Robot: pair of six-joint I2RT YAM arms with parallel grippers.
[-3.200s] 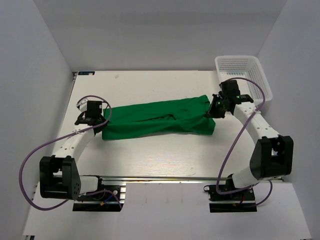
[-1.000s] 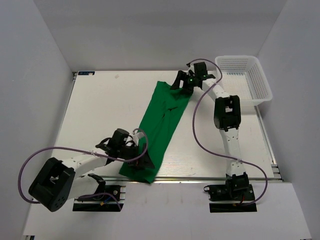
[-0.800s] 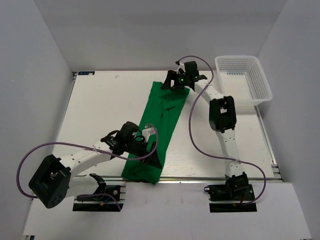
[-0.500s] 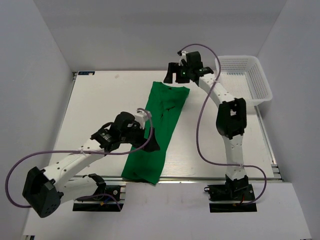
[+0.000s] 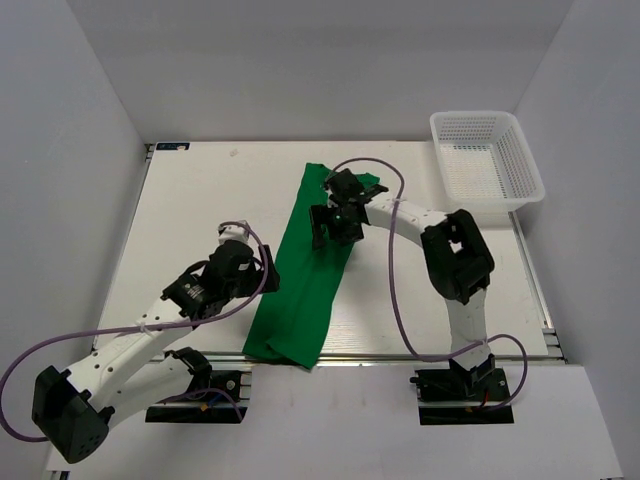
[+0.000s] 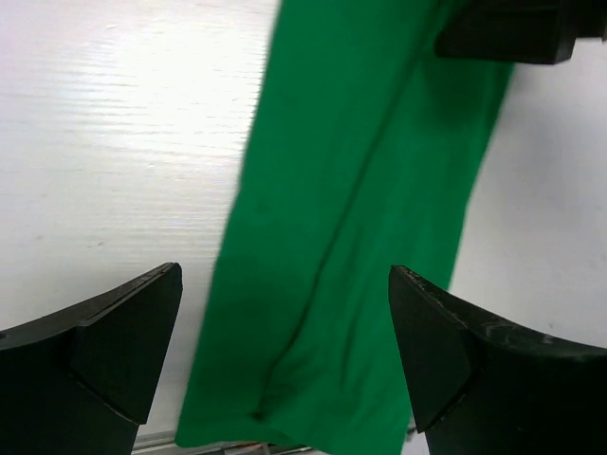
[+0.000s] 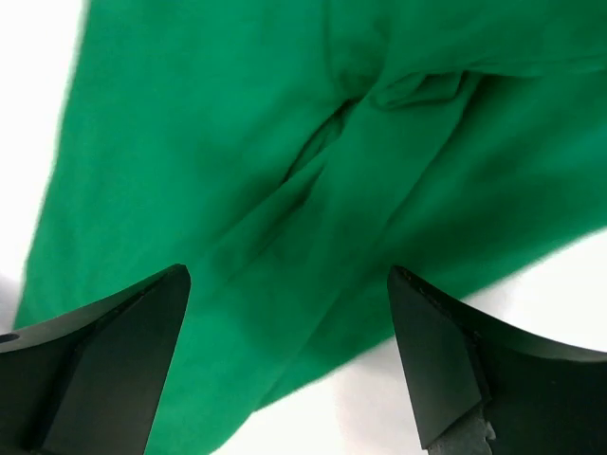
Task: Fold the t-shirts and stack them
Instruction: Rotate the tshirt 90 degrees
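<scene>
One bright green t-shirt (image 5: pixel 305 280) lies folded into a long narrow strip, running from the table's far middle down to its near edge. My left gripper (image 5: pixel 262 283) hovers open beside the strip's left edge, near its lower half. In the left wrist view the t-shirt (image 6: pixel 360 218) shows well below and between the open fingers (image 6: pixel 114 351) of the left gripper (image 6: pixel 285 351). Over the strip's upper part, my right gripper (image 5: pixel 335 232) hangs open. The right wrist view shows creased t-shirt cloth (image 7: pixel 285 190) under the right gripper (image 7: pixel 289 351). Neither gripper holds anything.
A white mesh basket (image 5: pixel 441 150) stands at the table's far right corner. White table (image 5: pixel 200 200) lies on both sides of the strip. The shirt's near end (image 5: pixel 280 350) reaches the front edge by the arm bases. The right arm's elbow (image 5: pixel 455 255) rises right of the shirt.
The shirt went from lying crosswise to lengthwise and was let go. The right gripper came back from the far end over the strip. The left gripper drew off to the left.
</scene>
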